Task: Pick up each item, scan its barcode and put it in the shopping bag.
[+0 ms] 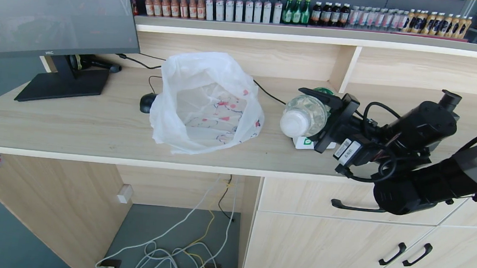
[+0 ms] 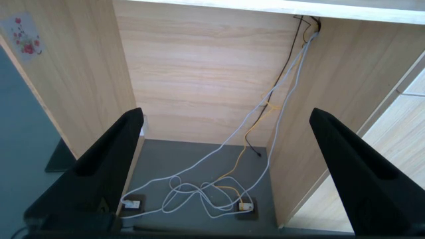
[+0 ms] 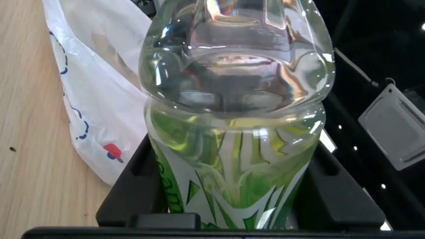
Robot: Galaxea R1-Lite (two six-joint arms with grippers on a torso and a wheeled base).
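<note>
Right fingers (image 1: 310, 92) clamp clear bottle (image 1: 304, 113), tipped sideways over table (image 1: 73, 125) beside shopping bag (image 1: 166, 102); left fingers (image 2: 106, 159) spread, empty.

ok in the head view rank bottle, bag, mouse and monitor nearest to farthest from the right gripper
1. Bottle: held in the right gripper.
2. Bag: on the counter, to its left.
3. Mouse: just past the bag's left edge.
4. Monitor: far left of the counter.

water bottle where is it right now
In the head view the water bottle is on the robot's right, clamped in the jaws of the right gripper above the counter, beside the white shopping bag.
</note>
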